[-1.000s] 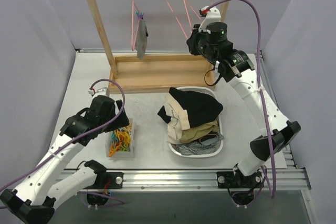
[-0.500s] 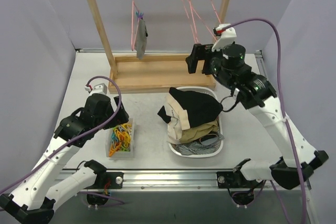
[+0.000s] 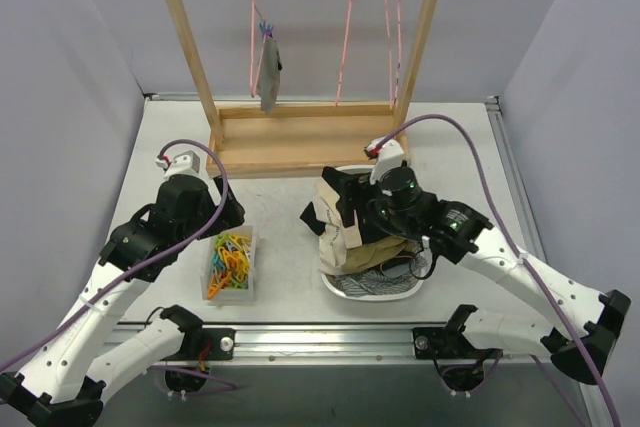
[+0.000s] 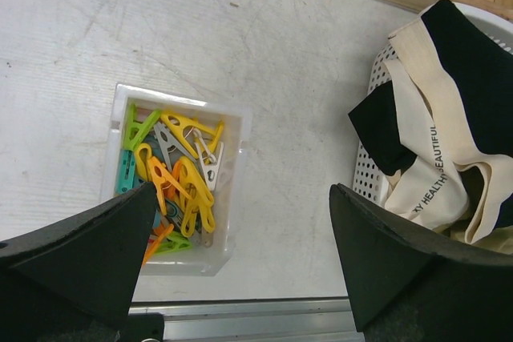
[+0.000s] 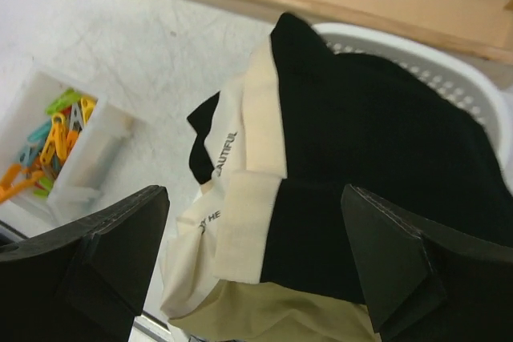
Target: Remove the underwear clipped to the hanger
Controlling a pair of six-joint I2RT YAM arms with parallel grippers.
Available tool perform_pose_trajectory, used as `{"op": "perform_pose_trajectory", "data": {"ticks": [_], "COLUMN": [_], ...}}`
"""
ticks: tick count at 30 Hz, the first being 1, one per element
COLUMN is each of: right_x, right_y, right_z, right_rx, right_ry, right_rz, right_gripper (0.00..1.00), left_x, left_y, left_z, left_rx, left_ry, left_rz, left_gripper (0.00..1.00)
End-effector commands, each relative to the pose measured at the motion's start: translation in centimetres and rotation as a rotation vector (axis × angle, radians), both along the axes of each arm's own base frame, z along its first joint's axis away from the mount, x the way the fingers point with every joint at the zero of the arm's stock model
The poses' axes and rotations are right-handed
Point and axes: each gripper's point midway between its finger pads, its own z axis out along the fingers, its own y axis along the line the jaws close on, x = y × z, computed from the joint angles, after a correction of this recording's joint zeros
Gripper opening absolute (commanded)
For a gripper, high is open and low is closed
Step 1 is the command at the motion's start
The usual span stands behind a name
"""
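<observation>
One grey underwear (image 3: 269, 72) hangs clipped to the left pink hanger (image 3: 253, 17) on the wooden rack (image 3: 190, 37). The two right hangers (image 3: 392, 27) hang bare. A black underwear with cream trim (image 5: 361, 142) tops the pile in the white basket (image 5: 449, 70), over an olive-tan piece (image 5: 321, 318). My right gripper (image 5: 255, 194) hovers open just above that pile (image 3: 352, 205), holding nothing. My left gripper (image 4: 243, 190) is open and empty over the table just behind the clip box (image 4: 172, 178); from above it (image 3: 222, 215) sits by the box.
The clip box (image 3: 230, 262) holds several coloured plastic clips. The rack's wooden base tray (image 3: 300, 132) lies just behind the basket (image 3: 418, 237). Grey walls close in on both sides, and a metal rail (image 3: 330, 337) runs along the near edge.
My right arm came down from the right hangers to just above the basket, and its jaws went from shut to open. The right hangers swung. The left arm barely shifted.
</observation>
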Motion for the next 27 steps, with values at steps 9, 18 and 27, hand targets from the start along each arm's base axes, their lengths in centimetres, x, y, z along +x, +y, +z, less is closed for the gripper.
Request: {"op": "perform_pose_trajectory", "data": {"ticks": [9,18,27], "right_x": [2.5,2.7,3.7], "right_y": [11.6,9.3,14.4], "right_z": [7.9,20.6,28.6], "right_rx": [0.137,0.170,0.333], "right_ry": [-0.275,-0.432,-0.455], "right_rz": [0.143,0.026,0.100], "right_gripper": [0.96,1.00,1.00], "left_x": [1.1,-0.4,-0.9], "left_y": [1.3,3.5,3.6], "left_z": [3.0,5.0,5.5], "left_rx": [-0.003,-0.003,-0.022], "left_ry": [-0.127,-0.211,-0.221], "left_rz": [0.059,0.106,0.105], "left_gripper": [0.97,0.96,0.96]}}
